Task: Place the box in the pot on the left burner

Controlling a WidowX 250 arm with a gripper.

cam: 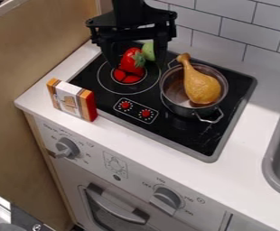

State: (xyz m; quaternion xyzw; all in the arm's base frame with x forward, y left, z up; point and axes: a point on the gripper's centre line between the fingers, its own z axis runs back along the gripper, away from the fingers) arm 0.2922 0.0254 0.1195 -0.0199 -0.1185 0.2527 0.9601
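Box (pixel 71 100) stood on counter (pixel 136 139), front printed | gripper (pixel 136 66) pointed down over left burner (pixel 130 80), spread

The pot (pixel 177 107) looks like shiny, smooth metal. The drumstick (pixel 201 86) and strawberry (pixel 132 61) look like smooth plastic with a soft gloss. The box (pixel 71 100) appears to be thin, smooth card. The stove top (pixel 188 139) is smooth and glossy, set in the smooth, matt table (pixel 166 158). The wall tiles (pixel 203 25) have a faint sheen; the side panel (pixel 37 58) looks like matt wood. The end effector (pixel 137 67) looks like matt plastic.
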